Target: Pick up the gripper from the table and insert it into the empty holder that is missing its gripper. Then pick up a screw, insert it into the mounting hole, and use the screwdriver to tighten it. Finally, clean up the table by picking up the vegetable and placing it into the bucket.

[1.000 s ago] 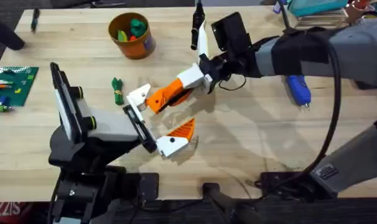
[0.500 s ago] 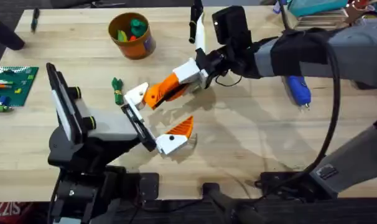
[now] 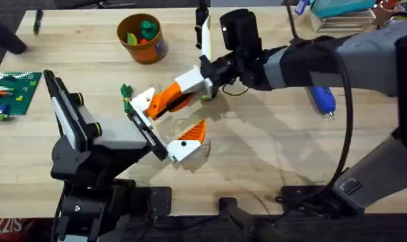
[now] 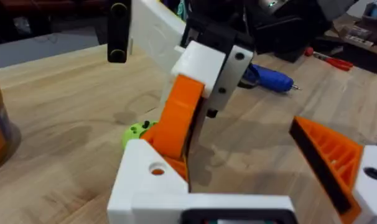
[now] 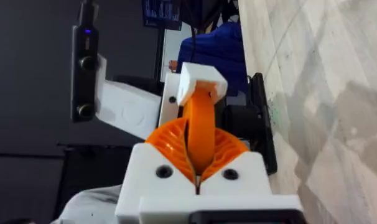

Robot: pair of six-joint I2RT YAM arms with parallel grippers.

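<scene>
Right gripper (image 3: 164,101) clamps orange gripper (image 3: 168,99); bucket (image 3: 142,38) holds toys

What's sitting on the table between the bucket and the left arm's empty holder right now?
In the overhead view, the small green vegetable lies between the bucket and the holder, close beside the holder; otherwise bare wood.

Overhead view: bright, even light from above. The table (image 3: 270,154) shows soft, diffuse shadows beneath the right arm (image 3: 311,57); no hard glare on the wood. Foreground left arm base (image 3: 89,161) dark, slightly soft. Left wrist view: near white mount sharp enough, far background blurred; the screwdriver (image 4: 269,78) soft. Right wrist view: background room dim, nearly black, wood pale and washed.
</scene>
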